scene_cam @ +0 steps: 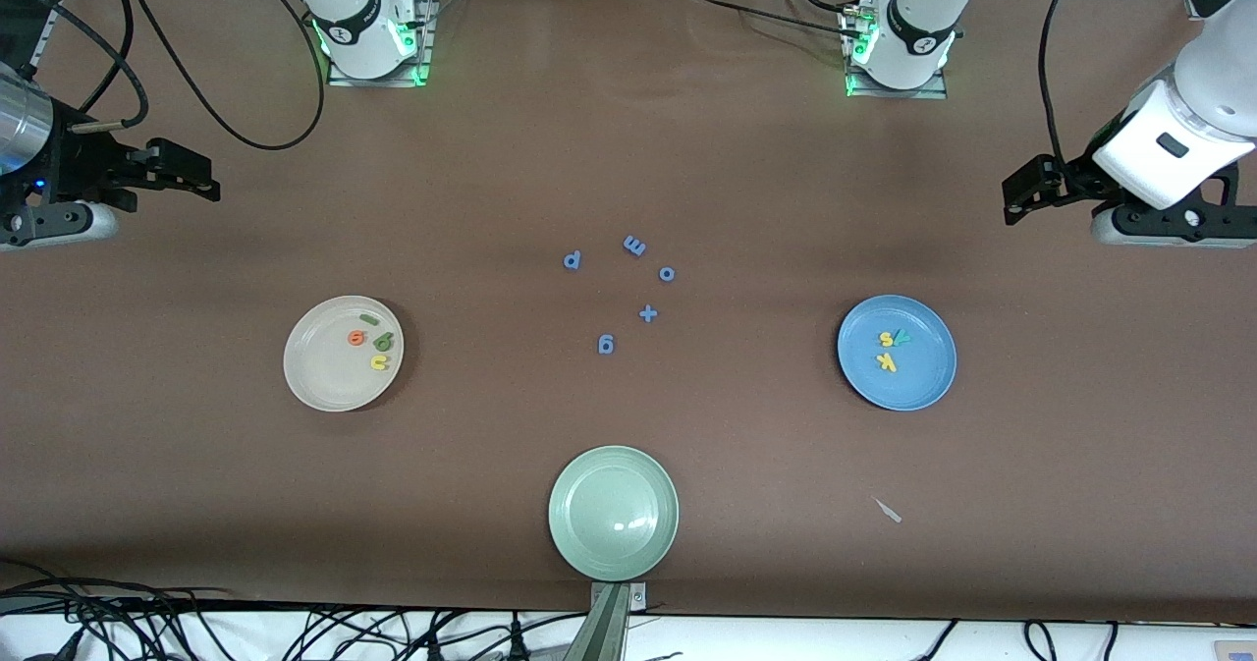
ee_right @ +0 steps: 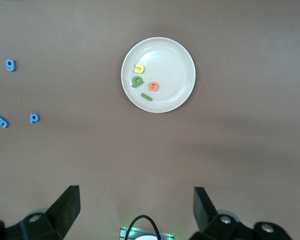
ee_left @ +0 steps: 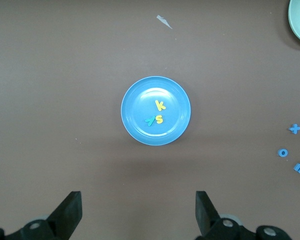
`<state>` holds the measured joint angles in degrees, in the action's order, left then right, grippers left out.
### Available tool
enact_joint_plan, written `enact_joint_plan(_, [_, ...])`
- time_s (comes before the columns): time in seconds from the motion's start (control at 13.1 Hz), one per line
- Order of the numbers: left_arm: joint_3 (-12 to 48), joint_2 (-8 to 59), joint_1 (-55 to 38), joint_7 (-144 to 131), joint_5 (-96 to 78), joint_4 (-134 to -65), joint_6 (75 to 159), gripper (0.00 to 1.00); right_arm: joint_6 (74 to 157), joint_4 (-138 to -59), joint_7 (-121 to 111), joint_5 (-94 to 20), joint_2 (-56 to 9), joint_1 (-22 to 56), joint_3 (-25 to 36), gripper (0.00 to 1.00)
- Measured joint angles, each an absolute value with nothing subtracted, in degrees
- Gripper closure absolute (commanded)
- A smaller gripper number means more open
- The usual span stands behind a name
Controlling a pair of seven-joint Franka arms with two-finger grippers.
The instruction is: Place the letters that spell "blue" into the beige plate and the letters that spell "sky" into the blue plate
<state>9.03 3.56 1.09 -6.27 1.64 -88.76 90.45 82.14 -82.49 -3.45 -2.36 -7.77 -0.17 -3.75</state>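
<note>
The beige plate (scene_cam: 314, 376) holds the green b (scene_cam: 384, 341), bar-shaped l (scene_cam: 369, 319) lying flat, yellow u (scene_cam: 379, 361) and orange e (scene_cam: 355, 338). The blue plate (scene_cam: 918, 391) holds s (scene_cam: 885, 339), k (scene_cam: 887, 362) and y (scene_cam: 901, 337). Blue letters (scene_cam: 606, 345) lie between the plates; a green plate (scene_cam: 613, 512) sits nearer the camera. The left gripper (ee_left: 137, 212) and right gripper (ee_right: 135, 210) hang open, each above the table beside its plate

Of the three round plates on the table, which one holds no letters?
The pale green plate, nearest the front camera. The cream-beige plate holds four foam letters and the medium-blue plate holds three.
</note>
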Motion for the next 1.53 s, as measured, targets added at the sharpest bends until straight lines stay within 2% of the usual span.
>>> enact_joint_plan(0.31, [9.13,3.56,1.28,-6.27,1.64,-88.76,90.44,0.00,81.93,-82.48,0.66,-1.48,-7.76,-0.26,-3.99,0.00])
enact_joint_plan(0.76, [9.12,3.56,1.36,-6.27,1.64,-88.76,90.44,0.00,76.00,-81.29,7.07,-1.49,-6.92,-0.37,-4.28,0.00])
enact_joint_plan(1.53, [8.96,3.56,1.65,-6.27,1.64,-88.76,90.44,0.00,75.69,-81.27,5.31,0.74,-6.74,-0.47,-5.70,0.00])
